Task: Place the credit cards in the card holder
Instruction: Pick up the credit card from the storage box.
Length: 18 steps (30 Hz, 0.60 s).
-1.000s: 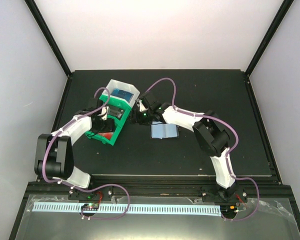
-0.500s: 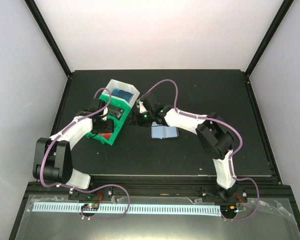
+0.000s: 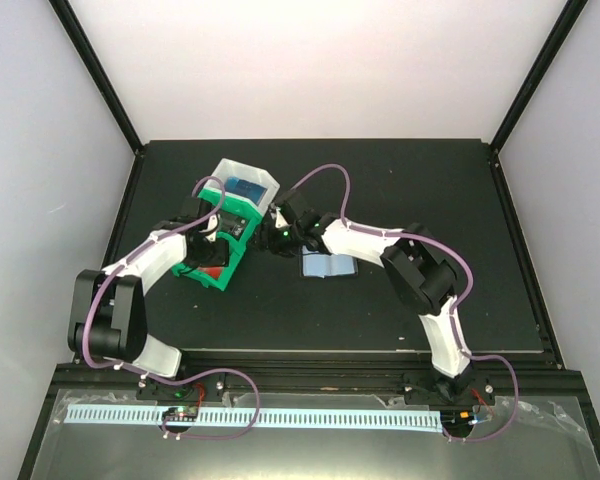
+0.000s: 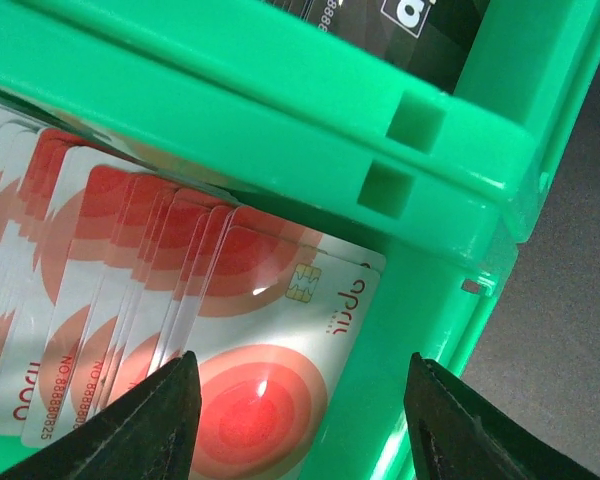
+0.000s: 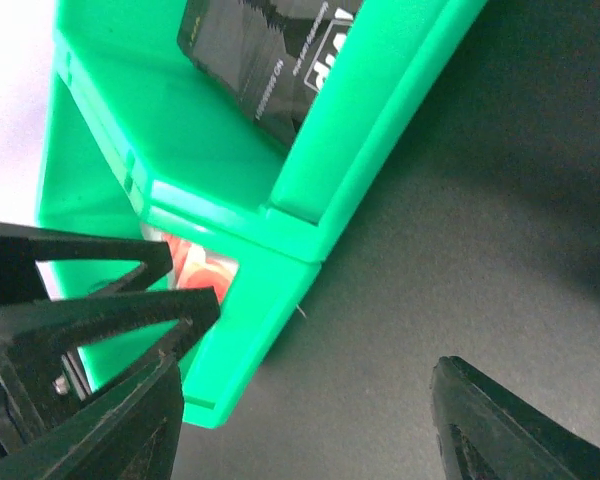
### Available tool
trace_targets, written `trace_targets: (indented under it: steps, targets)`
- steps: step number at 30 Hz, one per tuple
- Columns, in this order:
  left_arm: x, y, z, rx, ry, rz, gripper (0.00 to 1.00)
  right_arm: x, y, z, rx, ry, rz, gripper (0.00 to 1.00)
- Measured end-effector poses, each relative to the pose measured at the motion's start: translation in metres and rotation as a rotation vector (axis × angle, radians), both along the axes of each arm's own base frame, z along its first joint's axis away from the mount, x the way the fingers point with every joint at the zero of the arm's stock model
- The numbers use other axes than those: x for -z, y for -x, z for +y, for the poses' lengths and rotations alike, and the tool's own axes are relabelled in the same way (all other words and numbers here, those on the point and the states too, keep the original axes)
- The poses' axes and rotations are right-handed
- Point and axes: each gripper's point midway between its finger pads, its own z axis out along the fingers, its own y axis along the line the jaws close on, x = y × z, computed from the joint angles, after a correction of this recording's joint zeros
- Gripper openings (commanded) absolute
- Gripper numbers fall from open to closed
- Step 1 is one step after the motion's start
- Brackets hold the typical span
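Observation:
A stack of red-and-white credit cards [image 4: 230,330] stands in the near compartment of a green tray [image 4: 280,120]; a black card [image 4: 400,20] sits in the compartment beyond. My left gripper [image 4: 300,420] is open over the cards, one fingertip above the stack and one above the tray's wall. In the top view it [image 3: 212,236] is inside the green tray [image 3: 202,274]. My right gripper [image 3: 271,238] is open and empty at the tray's right side, astride its corner [image 5: 270,260]. The card holder [image 3: 327,266] lies open, light blue side up, partly under the right arm.
A white plastic tray [image 3: 246,182] with a blue card stands against the far end of the green tray. A black card [image 5: 270,50] shows in the green tray's upper compartment. The black mat's edges run near the walls at left, right and back.
My right gripper has shifted slightly left, closer to the green tray's side. The left gripper stays over the red cards. The card holder has not moved.

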Motion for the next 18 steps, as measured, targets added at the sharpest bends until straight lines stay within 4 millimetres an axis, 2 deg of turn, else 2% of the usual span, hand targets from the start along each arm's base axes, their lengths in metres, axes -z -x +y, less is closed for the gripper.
trace_targets:
  steps: [6,11,15,18]
  targets:
    - [0.000,-0.004,-0.001,0.005,0.000,-0.006,0.60,-0.007,-0.017,0.016,0.035,-0.036,0.000,0.68]
    - [0.001,-0.016,-0.001,0.004,-0.005,-0.022,0.55,-0.011,-0.030,0.028,0.062,-0.057,0.005,0.64]
    - [0.016,-0.013,0.004,0.001,-0.041,0.025,0.55,-0.003,-0.036,0.029,0.095,-0.039,0.019,0.62]
    - [0.019,-0.011,0.007,0.000,-0.058,0.037,0.56,0.003,-0.040,0.029,0.114,-0.016,0.034,0.62]
